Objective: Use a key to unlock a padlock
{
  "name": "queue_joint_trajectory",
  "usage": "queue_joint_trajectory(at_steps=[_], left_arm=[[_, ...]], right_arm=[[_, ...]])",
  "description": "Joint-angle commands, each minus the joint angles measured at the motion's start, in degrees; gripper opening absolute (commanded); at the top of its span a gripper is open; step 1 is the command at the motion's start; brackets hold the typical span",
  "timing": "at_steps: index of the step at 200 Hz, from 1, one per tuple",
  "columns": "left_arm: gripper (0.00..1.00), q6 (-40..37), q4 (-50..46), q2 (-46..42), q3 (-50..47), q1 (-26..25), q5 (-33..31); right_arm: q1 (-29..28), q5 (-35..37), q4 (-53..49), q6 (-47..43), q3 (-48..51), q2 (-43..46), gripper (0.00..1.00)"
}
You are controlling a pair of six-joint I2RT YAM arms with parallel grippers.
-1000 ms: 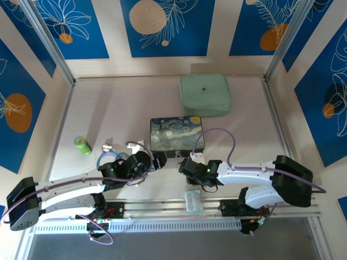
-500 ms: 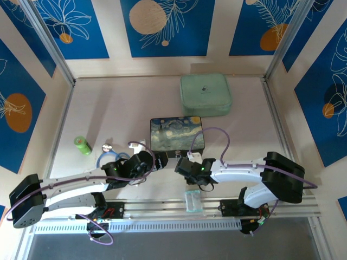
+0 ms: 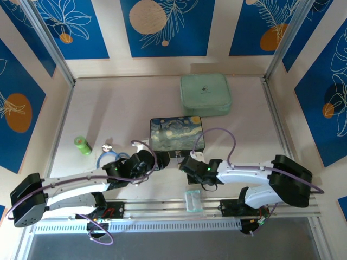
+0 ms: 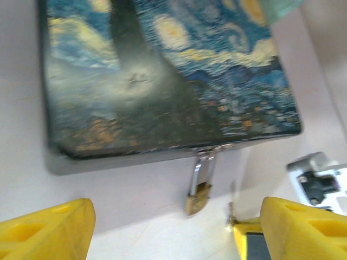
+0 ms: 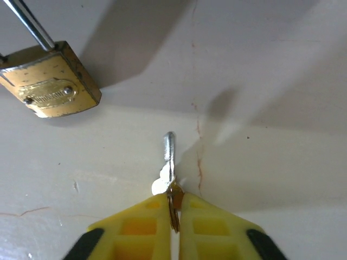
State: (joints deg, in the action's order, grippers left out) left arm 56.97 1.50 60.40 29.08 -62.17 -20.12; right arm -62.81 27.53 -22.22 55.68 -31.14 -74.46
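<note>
The right arm has swung back a little to the right since half a second ago. At the left of the bench (image 3: 103, 108) stands a small green bottle (image 3: 82, 145), with a blue tube (image 3: 107, 158) near it. Next comes the left end effector (image 4: 173, 230). Its yellow fingers (image 4: 46, 230) are wide apart and hold nothing. Just above them in the wrist picture lies the starry box (image 4: 162, 81). The padlock (image 4: 198, 196) hangs from the clasp at the box's lower edge, with its gold body on the bench. To the right, the right end effector (image 5: 173, 208) is squeezed tight on the key (image 5: 169, 157). The key's tip points up the frame. It is near the padlock but not touching it. A pale green case (image 3: 205, 93) sits at the upper right, close behind the starry box.
</note>
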Motion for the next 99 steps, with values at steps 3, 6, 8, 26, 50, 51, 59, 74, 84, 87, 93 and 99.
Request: queue_joint_trajectory(at_steps=[3,6,8,26,50,51,59,74,84,87,93,99], left_arm=[[0.78,-3.7,6.4,-0.1,-1.0,-0.5,2.0],[0.78,-4.0,6.5,-0.1,-1.0,-0.5,2.0],[0.78,-4.1,6.6,0.0,-0.9,-0.5,2.0],[0.74,-6.1,8.9,0.9,-0.6,-0.5,3.5],[0.7,-9.5,15.7,2.7,-0.8,-0.5,8.9],[0.7,-9.5,15.8,2.8,-0.8,-0.5,9.0],[0.7,-9.6,16.9,3.4,-0.6,-0.5,9.9],[0.69,-9.7,18.8,4.6,-0.4,-0.5,11.4],[0.68,-9.8,19.5,5.6,0.2,-0.5,12.6],[0.68,-10.0,19.5,5.9,0.5,-0.5,13.2],[0.68,-10.0,19.4,6.7,1.2,-0.5,14.1],[0.68,-10.1,19.3,7.4,1.9,-0.5,15.0]], right_arm=[[4.0,-6.9,6.1,-3.4,5.6,3.7,0.05],[4.4,-7.4,6.4,-3.9,6.1,4.5,0.05],[4.7,-7.7,6.6,-4.1,6.4,5.0,0.05],[7.4,-10.9,7.5,-7.3,8.6,10.1,0.04],[11.8,-15.9,6.9,-11.4,10.9,18.4,0.0],[12.1,-16.2,6.8,-11.5,11.0,18.7,0.0],[14.1,-18.6,6.3,-12.7,11.5,21.3,0.0],[17.4,-23.2,5.9,-15.2,12.5,26.0,0.0],[18.7,-25.7,5.2,-16.7,12.6,28.7,0.0],[18.9,-26.2,5.0,-17.1,12.5,29.5,0.0],[19.1,-27.1,4.5,-17.9,12.4,30.9,0.0],[19.2,-27.9,4.2,-18.5,12.3,32.2,0.0]])
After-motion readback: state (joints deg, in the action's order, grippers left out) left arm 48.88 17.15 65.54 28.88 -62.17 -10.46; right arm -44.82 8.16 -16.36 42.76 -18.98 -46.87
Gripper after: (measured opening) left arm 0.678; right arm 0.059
